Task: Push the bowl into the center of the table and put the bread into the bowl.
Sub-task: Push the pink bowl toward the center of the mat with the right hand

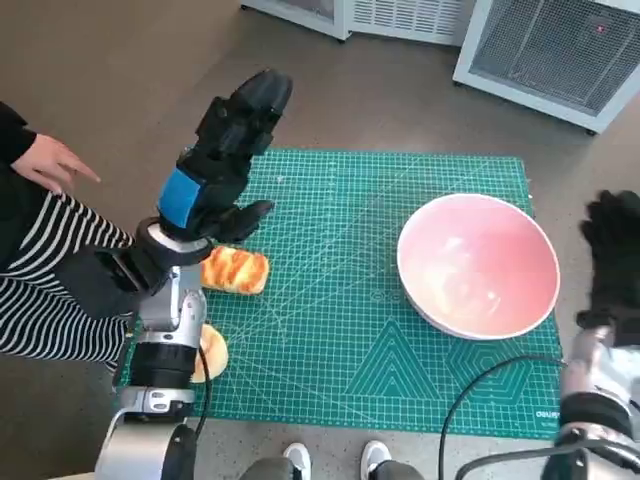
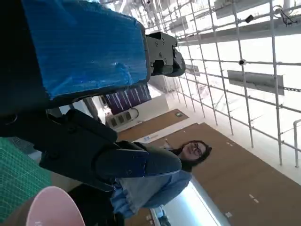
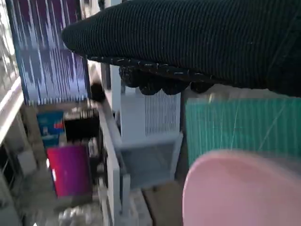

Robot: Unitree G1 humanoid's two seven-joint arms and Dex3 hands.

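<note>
The pink bowl [image 1: 478, 264] sits empty on the right half of the green mat [image 1: 340, 330]; its rim also shows in the left wrist view [image 2: 49, 207] and the right wrist view [image 3: 244, 188]. A glazed piece of bread [image 1: 236, 270] lies at the mat's left side. My left hand [image 1: 222, 155] is raised above it, fingers spread and pointing away, holding nothing. My right hand [image 1: 612, 250] in its black glove hangs just right of the bowl, off the mat's right edge, fingers apart and empty.
A second round bun [image 1: 210, 352] lies at the mat's left front edge, partly behind my left forearm. A person in striped clothing [image 1: 45, 260] sits at the left; another person [image 2: 160, 174] shows in the left wrist view. White cabinets [image 1: 550, 50] stand beyond the table.
</note>
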